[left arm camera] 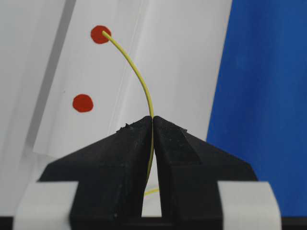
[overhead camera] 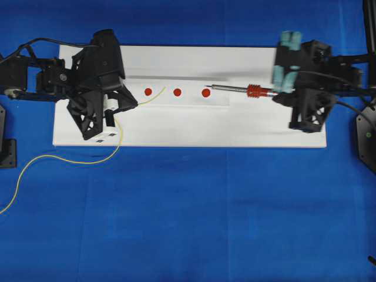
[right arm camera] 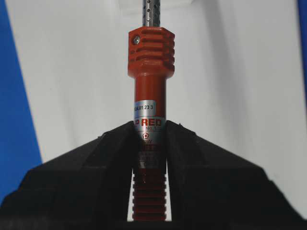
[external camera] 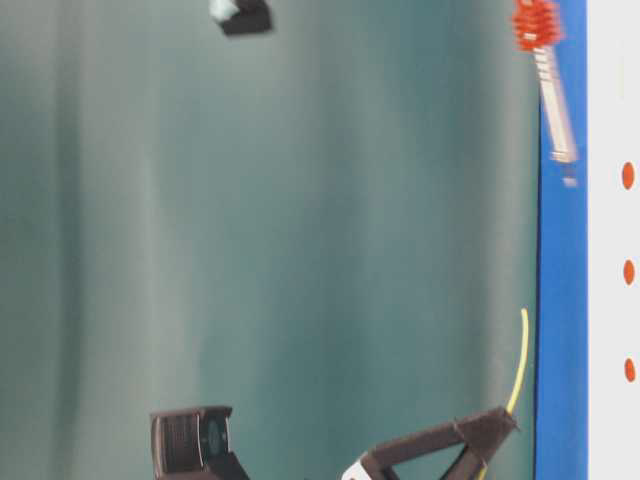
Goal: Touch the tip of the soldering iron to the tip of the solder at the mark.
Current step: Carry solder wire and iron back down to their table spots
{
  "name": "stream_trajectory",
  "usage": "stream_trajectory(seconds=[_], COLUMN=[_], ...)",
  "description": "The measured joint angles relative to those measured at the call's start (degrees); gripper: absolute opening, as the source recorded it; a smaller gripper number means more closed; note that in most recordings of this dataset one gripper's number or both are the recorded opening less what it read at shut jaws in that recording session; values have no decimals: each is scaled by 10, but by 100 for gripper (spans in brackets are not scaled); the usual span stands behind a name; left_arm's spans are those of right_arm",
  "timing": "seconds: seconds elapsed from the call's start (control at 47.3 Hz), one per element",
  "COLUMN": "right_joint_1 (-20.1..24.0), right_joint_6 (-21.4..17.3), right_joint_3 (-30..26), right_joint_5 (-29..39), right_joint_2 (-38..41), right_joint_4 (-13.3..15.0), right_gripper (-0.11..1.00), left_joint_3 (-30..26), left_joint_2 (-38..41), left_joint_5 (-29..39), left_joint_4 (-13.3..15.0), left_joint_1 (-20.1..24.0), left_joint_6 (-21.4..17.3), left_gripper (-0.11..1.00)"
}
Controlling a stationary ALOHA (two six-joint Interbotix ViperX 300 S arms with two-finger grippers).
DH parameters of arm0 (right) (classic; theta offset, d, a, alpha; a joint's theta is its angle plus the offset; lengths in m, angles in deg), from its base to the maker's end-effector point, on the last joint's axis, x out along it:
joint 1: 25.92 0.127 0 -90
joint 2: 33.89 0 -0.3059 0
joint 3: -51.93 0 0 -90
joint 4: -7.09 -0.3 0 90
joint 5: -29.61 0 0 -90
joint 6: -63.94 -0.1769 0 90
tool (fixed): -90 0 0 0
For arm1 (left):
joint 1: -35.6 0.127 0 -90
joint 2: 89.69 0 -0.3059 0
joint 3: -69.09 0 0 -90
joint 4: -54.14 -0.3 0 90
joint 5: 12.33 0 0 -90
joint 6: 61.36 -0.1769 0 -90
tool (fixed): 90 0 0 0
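Observation:
The soldering iron (overhead camera: 254,91) lies level over the white board, with its thin shaft pointing left. Seen from above, its tip stops at the upper edge of the rightmost red mark (overhead camera: 205,92). My right gripper (overhead camera: 275,95) is shut on its silver and red body (right arm camera: 149,72), behind the ribbed orange-red collar. My left gripper (overhead camera: 136,104) is shut on the thin yellow solder (left arm camera: 139,76). The solder curves up out of the closed fingertips. In the overhead view the free end of the solder (overhead camera: 164,88) hangs between the left mark (overhead camera: 148,91) and the middle mark (overhead camera: 177,91), well away from the iron's tip.
The white board (overhead camera: 176,126) rests on a blue cloth. Behind my left gripper the loose solder trails off the board's front edge and curls left across the cloth (overhead camera: 59,160). A black cable runs back from the right arm (overhead camera: 346,106).

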Motion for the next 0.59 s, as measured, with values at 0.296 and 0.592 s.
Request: stream_trajectory(seconds=[0.296,0.592], right_joint_1=[0,36], right_joint_6=[-37,-72], right_joint_3=[48,55], right_joint_5=[-24,-73], right_joint_2=[-100,-101], right_joint_4=[0,-1], right_gripper=[6,6], left_joint_3=[30,54], left_joint_2=[-26,-47], left_joint_5=[-31,-69], left_joint_4=[0,0], left_joint_1=[-1,-40], left_joint_6=[-1,1], left_gripper=[2,2])
